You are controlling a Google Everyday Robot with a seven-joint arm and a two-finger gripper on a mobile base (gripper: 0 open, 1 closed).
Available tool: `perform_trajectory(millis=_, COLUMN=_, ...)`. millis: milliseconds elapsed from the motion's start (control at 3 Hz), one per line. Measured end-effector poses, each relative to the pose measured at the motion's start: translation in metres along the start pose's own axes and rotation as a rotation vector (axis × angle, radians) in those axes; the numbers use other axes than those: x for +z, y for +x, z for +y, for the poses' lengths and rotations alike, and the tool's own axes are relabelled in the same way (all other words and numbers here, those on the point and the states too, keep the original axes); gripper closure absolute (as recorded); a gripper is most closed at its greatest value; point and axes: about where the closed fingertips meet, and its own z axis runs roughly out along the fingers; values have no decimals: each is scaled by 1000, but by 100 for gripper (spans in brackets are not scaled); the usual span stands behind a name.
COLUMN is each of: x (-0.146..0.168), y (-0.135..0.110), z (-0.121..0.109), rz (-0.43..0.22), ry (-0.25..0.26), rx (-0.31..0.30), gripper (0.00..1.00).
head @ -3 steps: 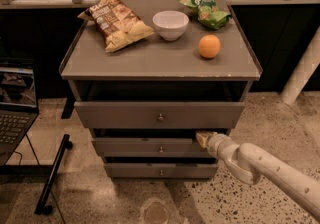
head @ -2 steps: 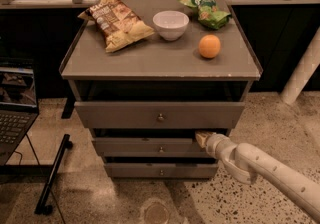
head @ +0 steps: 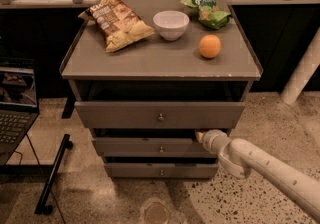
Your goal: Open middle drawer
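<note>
Little diff vs. 1 s ago. The white robot arm's [head: 272, 174] bulbous rounded joint [head: 234, 160] has slid a bit left, closer to the right side of the grey wooden cabinet [head: 160, 62]. The forearm behind it still runs toward the bottom-right corner. The cream two-finger gripper [head: 201, 135] at the tip has barely shifted. It's at the top right end of the grey wooden middle drawer [head: 145, 147] w/ small round metal knob, in the dark gap under the wide grey top drawer front [head: 125, 114].
</note>
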Motion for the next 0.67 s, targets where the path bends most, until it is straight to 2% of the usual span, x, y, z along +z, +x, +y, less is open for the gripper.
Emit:
perform_trajectory(millis=333, x=1, y=0, z=-1, rz=1, ry=4, rx=-1, gripper=100)
perform_trajectory(millis=667, x=5, y=15, z=1, rz=63, ry=-7, rx=-13, gripper=100)
